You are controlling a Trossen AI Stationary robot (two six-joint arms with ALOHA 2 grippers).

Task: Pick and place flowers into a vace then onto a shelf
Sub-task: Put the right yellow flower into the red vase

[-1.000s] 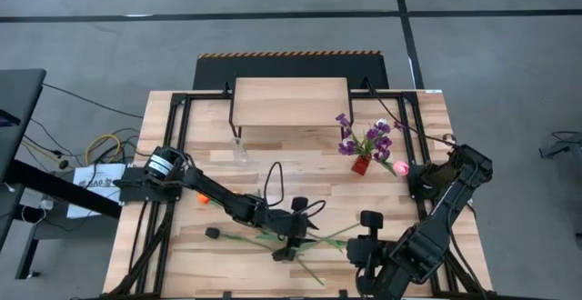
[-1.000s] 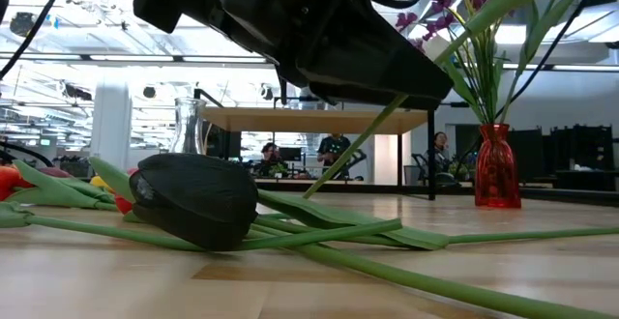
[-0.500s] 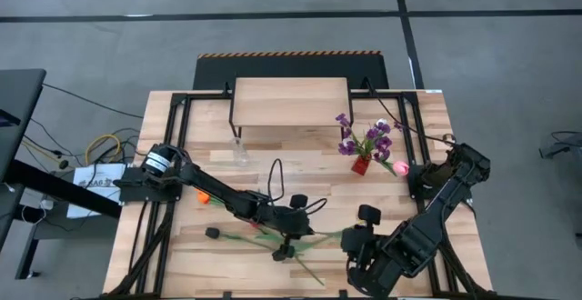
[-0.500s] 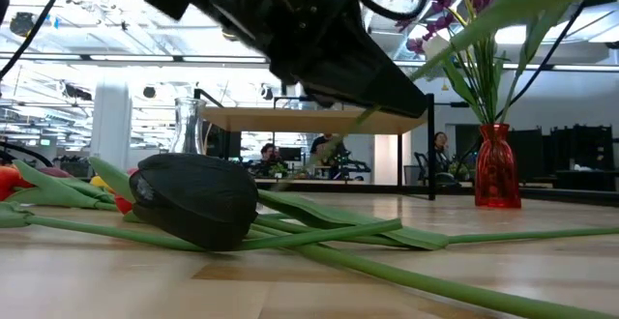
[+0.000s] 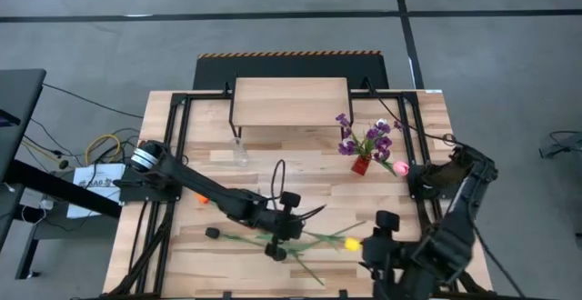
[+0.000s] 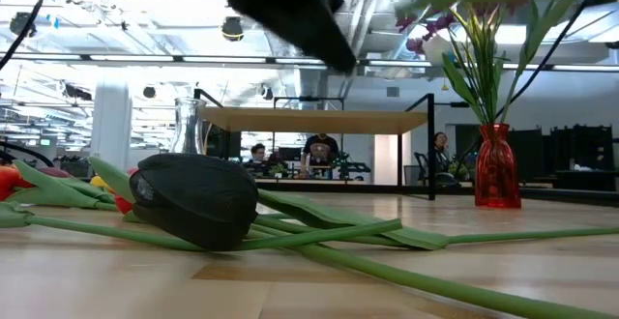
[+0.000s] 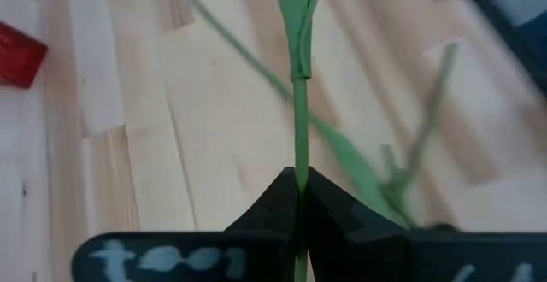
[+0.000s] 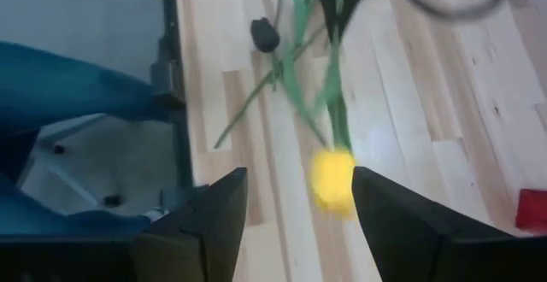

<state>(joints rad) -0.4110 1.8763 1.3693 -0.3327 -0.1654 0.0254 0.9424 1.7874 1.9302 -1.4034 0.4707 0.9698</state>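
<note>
The yellow tulip (image 5: 352, 244) lies with its long axis across the table's width: its head points toward the right gripper (image 5: 380, 250), and its green stem (image 7: 299, 111) runs back from the head to the left gripper (image 5: 275, 243). In the left wrist view the stem passes straight between that gripper's two dark fingers (image 7: 272, 198), which are pressed together on it, so the left gripper is clamped on the stem near its lower end. In the right wrist view the yellow head (image 8: 332, 178) sits just ahead of the right gripper's fingers (image 8: 219, 209), which stand spread apart with nothing between them; the head is free of them.

Just beside the left gripper, toward the table's left edge, a black tulip (image 5: 212, 233) lies flat, its stem crossing under the held one along with other loose green stems (image 5: 305, 265). In the low view the black head (image 6: 193, 200) rests on the wood with leaves and stems fanning out from it. Farther from the left gripper, out along its arm, an orange flower head (image 5: 201, 196) shows beside the arm.

Well beyond both grippers, toward the far edge, stands the shelf (image 5: 291, 102). A clear glass vase (image 5: 239, 151) stands in front of its left leg, and a red vase (image 5: 361, 165) of purple sprigs (image 5: 364, 138) stands in front of its right side, with a pink tulip (image 5: 400, 167) next to it. The tabletop (image 5: 191, 255) between the grippers and the two vases is bare wood. People sit in the room behind the table (image 6: 316, 153).
</note>
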